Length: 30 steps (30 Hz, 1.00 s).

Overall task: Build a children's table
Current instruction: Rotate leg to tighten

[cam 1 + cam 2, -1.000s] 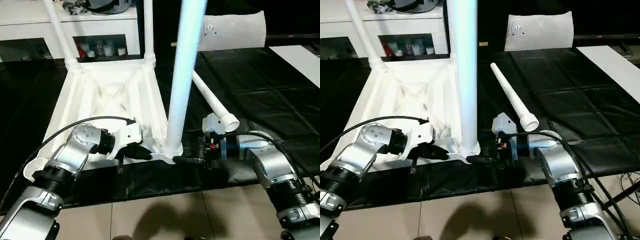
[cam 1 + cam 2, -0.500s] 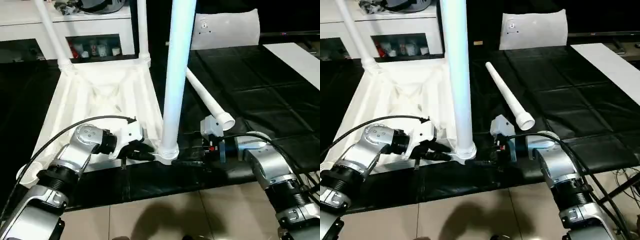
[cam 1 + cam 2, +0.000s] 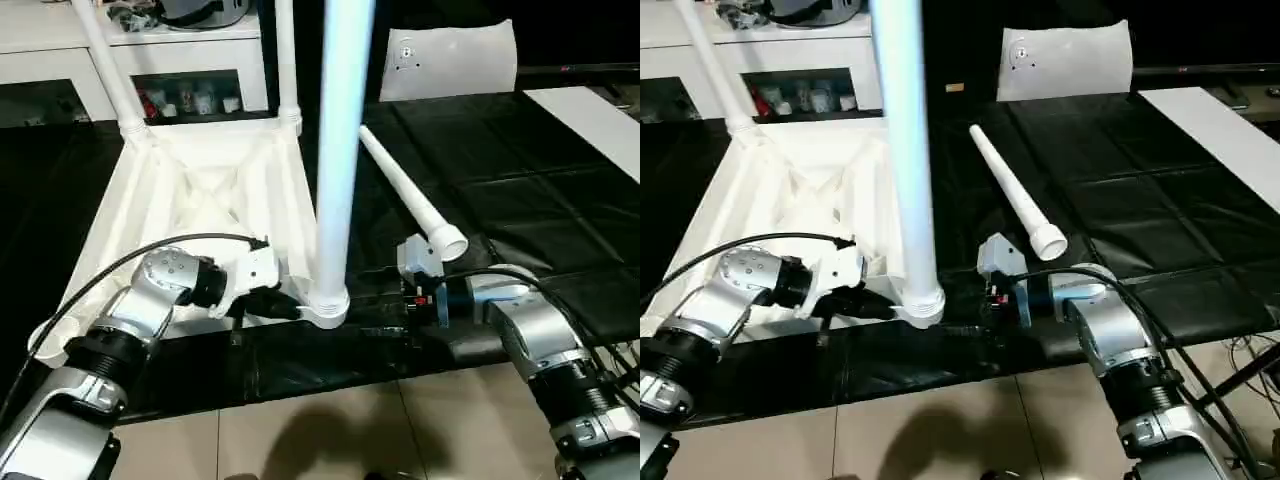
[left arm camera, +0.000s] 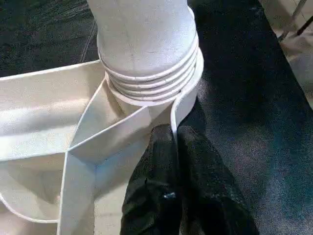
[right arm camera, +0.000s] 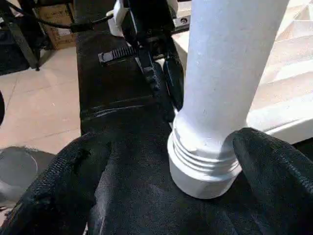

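Left eye view: the tabletop point(image 3: 205, 215) lies ribbed underside up on the black-covered counter point(image 3: 520, 190), its near edge close to the counter's front edge; two legs point(image 3: 285, 60) stand in its far corner sockets, and a third, upright leg point(image 3: 338, 150) stands in the near right corner socket. A loose fourth leg point(image 3: 410, 195) lies on the counter just beside the tabletop's right edge. The left tool point(image 3: 285, 308) meets the tabletop's near rim beside that socket; the right tool point(image 3: 385, 315) reaches toward the same corner from the other side. Left wrist view: the left tool's fingers point(image 4: 161, 161) are pinched narrow on the thin rim of the tabletop below the threaded leg base. Right wrist view: the right tool's fingers point(image 5: 274, 166) are spread wide to either side of the leg base point(image 5: 205, 166), not gripping it.
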Tool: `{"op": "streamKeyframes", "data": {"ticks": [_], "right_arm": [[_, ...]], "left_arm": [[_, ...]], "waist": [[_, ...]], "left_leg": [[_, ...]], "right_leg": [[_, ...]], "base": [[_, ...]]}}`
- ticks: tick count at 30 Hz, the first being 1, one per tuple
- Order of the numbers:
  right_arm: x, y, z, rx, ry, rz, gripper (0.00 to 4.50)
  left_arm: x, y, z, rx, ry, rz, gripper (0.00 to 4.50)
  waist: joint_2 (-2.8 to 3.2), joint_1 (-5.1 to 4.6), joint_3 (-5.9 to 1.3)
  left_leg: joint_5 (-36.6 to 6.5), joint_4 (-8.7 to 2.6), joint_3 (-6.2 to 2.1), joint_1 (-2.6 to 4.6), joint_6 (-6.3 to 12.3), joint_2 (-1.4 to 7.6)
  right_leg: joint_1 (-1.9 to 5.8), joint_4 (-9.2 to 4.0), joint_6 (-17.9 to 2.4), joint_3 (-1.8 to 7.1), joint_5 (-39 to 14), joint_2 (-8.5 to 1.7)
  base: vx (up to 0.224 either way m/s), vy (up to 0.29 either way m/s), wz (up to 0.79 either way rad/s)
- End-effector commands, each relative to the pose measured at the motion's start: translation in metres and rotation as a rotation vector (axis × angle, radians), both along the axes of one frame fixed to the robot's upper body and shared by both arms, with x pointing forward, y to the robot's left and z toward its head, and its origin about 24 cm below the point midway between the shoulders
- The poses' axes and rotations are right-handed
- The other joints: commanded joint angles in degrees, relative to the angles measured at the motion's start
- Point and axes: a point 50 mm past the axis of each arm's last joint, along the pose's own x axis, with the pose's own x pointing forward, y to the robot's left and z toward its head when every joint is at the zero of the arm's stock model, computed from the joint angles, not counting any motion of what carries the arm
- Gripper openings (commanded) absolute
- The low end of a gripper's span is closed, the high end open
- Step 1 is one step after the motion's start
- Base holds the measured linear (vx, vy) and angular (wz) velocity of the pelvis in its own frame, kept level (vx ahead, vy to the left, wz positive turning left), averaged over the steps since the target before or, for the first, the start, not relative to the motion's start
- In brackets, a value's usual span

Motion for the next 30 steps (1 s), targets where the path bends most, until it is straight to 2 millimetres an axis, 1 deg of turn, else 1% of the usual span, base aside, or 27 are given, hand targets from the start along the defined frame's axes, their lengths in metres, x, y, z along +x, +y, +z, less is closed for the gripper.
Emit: {"op": "streamKeyframes", "data": {"ticks": [1,3,4,5,6,7,8,10,11,12,13,14,18,19,20,21,22,23,24,25,26,27,29,30], "right_arm": [[-0.001,0.001,0.001,0.004,0.004,0.012,4.5],[-0.002,0.001,0.001,0.004,0.006,0.014,4.5],[-0.002,0.001,0.001,0.004,0.006,0.014,4.5],[-0.002,0.0,0.001,0.004,0.007,0.015,4.5],[-0.002,0.001,0.001,0.003,0.009,0.018,4.5],[-0.002,0.001,0.001,0.003,0.009,0.018,4.5],[-0.003,0.001,0.001,0.001,0.011,0.025,4.5],[-0.003,0.001,0.001,0.001,0.012,0.028,4.5],[-0.003,0.001,0.001,0.001,0.012,0.029,4.5],[-0.003,0.001,0.001,0.001,0.012,0.029,4.5],[-0.003,0.001,0.0,0.001,0.011,0.028,4.5],[-0.003,0.001,0.0,0.001,0.011,0.029,4.5],[-0.003,0.001,0.001,0.001,0.012,0.03,4.5],[-0.003,0.001,0.001,0.001,0.012,0.03,4.5],[-0.003,0.001,0.001,0.0,0.013,0.031,4.5],[-0.003,0.001,0.001,-0.001,0.013,0.032,4.5],[-0.003,0.001,0.001,-0.002,0.014,0.033,4.5],[-0.003,0.001,0.001,-0.003,0.014,0.034,4.5],[-0.003,0.001,0.0,-0.003,0.014,0.034,4.5],[-0.003,0.001,0.0,-0.004,0.014,0.034,4.5],[-0.003,0.001,0.0,-0.004,0.013,0.035,4.5],[-0.003,0.001,0.0,-0.003,0.013,0.035,4.5],[-0.003,0.0,0.0,-0.006,0.013,0.034,4.5],[-0.003,0.0,0.0,-0.006,0.013,0.035,4.5]], "left_arm": [[-0.003,0.006,-0.005,0.044,0.022,0.014,0.04],[-0.003,0.005,-0.003,0.003,0.019,0.026,0.04],[-0.003,0.005,-0.003,0.003,0.019,0.026,0.29],[-0.002,0.005,-0.003,-0.005,0.017,0.028,0.29],[-0.003,0.006,-0.002,-0.017,0.04,0.025,0.45],[-0.003,0.006,-0.002,-0.017,0.04,0.025,0.58],[-0.005,0.009,0.0,-0.037,0.076,0.027,0.58],[-0.006,0.012,0.0,-0.035,0.076,0.04,0.91],[-0.006,0.014,-0.001,-0.026,0.074,0.048,0.91],[-0.006,0.014,-0.001,-0.025,0.073,0.049,1.04],[-0.006,0.016,-0.001,-0.015,0.077,0.055,1.04],[-0.007,0.018,-0.002,-0.002,0.083,0.052,1.04],[-0.007,0.023,-0.003,0.011,0.084,0.065,1.04],[-0.007,0.023,-0.003,0.01,0.084,0.066,0.88],[-0.006,0.022,-0.001,-0.022,0.081,0.069,0.77],[-0.005,0.02,0.0,-0.04,0.08,0.071,0.7],[-0.005,0.019,0.001,-0.063,0.084,0.068,0.7],[-0.005,0.018,0.001,-0.068,0.085,0.067,0.55],[-0.005,0.018,0.001,-0.072,0.088,0.065,0.55],[-0.006,0.017,-0.001,-0.065,0.09,0.056,0.39],[-0.006,0.017,-0.001,-0.064,0.09,0.056,0.23],[-0.006,0.016,-0.002,-0.06,0.09,0.052,0.22],[-0.007,0.013,-0.005,-0.062,0.09,0.043,0.07],[-0.008,0.012,-0.005,-0.063,0.09,0.041,0.07]], "waist": [[-0.45,0.0,-3.98],[-0.35,0.05,-4.02],[-0.32,0.08,-4.08],[-0.3,0.08,-4.07],[-0.3,0.07,-4.08],[-0.28,0.09,-4.08],[-0.33,0.06,-4.11],[-0.15,0.1,-4.21],[-0.14,0.11,-4.2],[-0.15,0.11,-4.22],[-0.15,0.11,-4.15],[-0.28,0.11,-4.16],[-0.19,0.09,-4.05],[-0.15,0.13,-4.07],[-0.34,0.11,-4.07],[-0.24,0.18,-4.08],[-0.27,0.19,-4.14],[-0.27,0.19,-4.12],[-0.3,0.21,-4.12],[-0.12,0.22,-4.18],[-0.12,0.22,-4.18],[-0.2,0.18,-4.16],[-0.19,0.14,-4.17],[-0.19,0.16,-4.16]], "left_leg": [[-5.8,-3.55,0.7,-1.02,4.1,-0.03],[-5.6,-3.51,0.72,-1.12,4.16,-0.04],[-5.2,-3.56,0.66,-1.13,4.24,0.08],[-5.1,-3.56,0.65,-1.12,4.31,0.1],[-4.9,-3.57,0.64,-1.16,4.34,0.11],[-4.8,-3.61,0.63,-1.19,4.41,0.22],[-4.7,-3.62,0.63,-1.14,4.41,0.27],[-3.9,-3.57,0.61,-1.25,4.53,0.26],[-3.8,-3.59,0.62,-1.24,4.6,0.28],[-3.7,-3.6,0.59,-1.22,4.67,0.31],[-3.9,-3.67,0.56,-1.15,4.63,0.43],[-3.9,-3.64,0.59,-1.18,4.61,0.39],[-4.6,-3.68,0.65,-1.08,4.35,0.3],[-4.4,-3.68,0.66,-1.11,4.34,0.29],[-4.3,-3.66,0.69,-1.16,4.39,0.28],[-4.1,-3.66,0.65,-1.14,4.39,0.32],[-4.0,-3.65,0.64,-1.12,4.38,0.36],[-4.0,-3.67,0.64,-1.13,4.41,0.39],[-3.9,-3.66,0.62,-1.2,4.45,0.4],[-3.8,-3.64,0.61,-1.18,4.52,0.39],[-3.8,-3.64,0.61,-1.18,4.52,0.39],[-3.7,-3.63,0.63,-1.21,4.6,0.38],[-3.8,-3.62,0.66,-1.18,4.56,0.31],[-3.7,-3.62,0.67,-1.2,4.58,0.3]], "right_leg": [[4.32,-5.31,3.0,3.41,-24.6,-3.19],[4.39,-5.19,2.8,3.44,-24.2,-3.24],[4.36,-5.07,2.6,3.49,-23.6,-3.25],[4.35,-5.05,2.3,3.52,-23.3,-3.23],[4.38,-4.98,2.2,3.53,-23.1,-3.22],[4.38,-4.88,1.7,3.63,-22.5,-3.28],[4.4,-4.78,1.6,3.67,-22.3,-3.31],[4.44,-4.52,1.0,3.8,-21.1,-3.38],[4.41,-4.53,0.9,3.81,-20.9,-3.34],[4.39,-4.49,0.8,3.82,-20.7,-3.32],[4.36,-4.48,0.4,3.84,-20.6,-3.32],[4.4,-4.46,0.4,3.85,-20.6,-3.32],[4.36,-4.62,0.6,3.87,-21.8,-3.39],[4.4,-4.66,0.7,3.88,-21.9,-3.43],[4.41,-4.66,0.8,3.89,-21.8,-3.38],[4.4,-4.58,0.6,3.9,-21.6,-3.43],[4.42,-4.51,0.5,3.9,-21.3,-3.45],[4.39,-4.53,0.4,3.92,-21.2,-3.44],[4.43,-4.44,0.2,3.94,-21.0,-3.45],[4.42,-4.38,0.1,3.98,-20.6,-3.45],[4.42,-4.38,0.1,3.98,-20.6,-3.45],[4.45,-4.37,0.2,3.97,-20.4,-3.4],[4.48,-4.44,0.4,3.92,-20.6,-3.38],[4.48,-4.48,0.4,3.93,-20.6,-3.37]], "base": [[0.0,0.0,0.0],[0.0,0.0,0.0],[0.0,0.0,0.0],[0.0,0.0,0.0],[0.0,0.0,0.0],[0.0,0.0,0.0],[0.0,0.0,0.0],[0.0,0.0,0.0],[0.0,0.0,0.0],[0.0,0.0,0.0],[0.0,0.0,0.0],[0.0,0.0,0.0],[0.0,0.0,0.0],[0.0,0.0,0.0],[0.0,0.0,0.0],[0.0,0.0,0.0],[0.0,0.0,0.0],[0.0,0.0,0.0],[0.0,0.0,0.0],[0.0,0.0,0.0],[0.0,0.0,0.0],[0.0,0.0,0.0],[0.0,0.0,0.0],[0.0,0.0,0.0]]}}
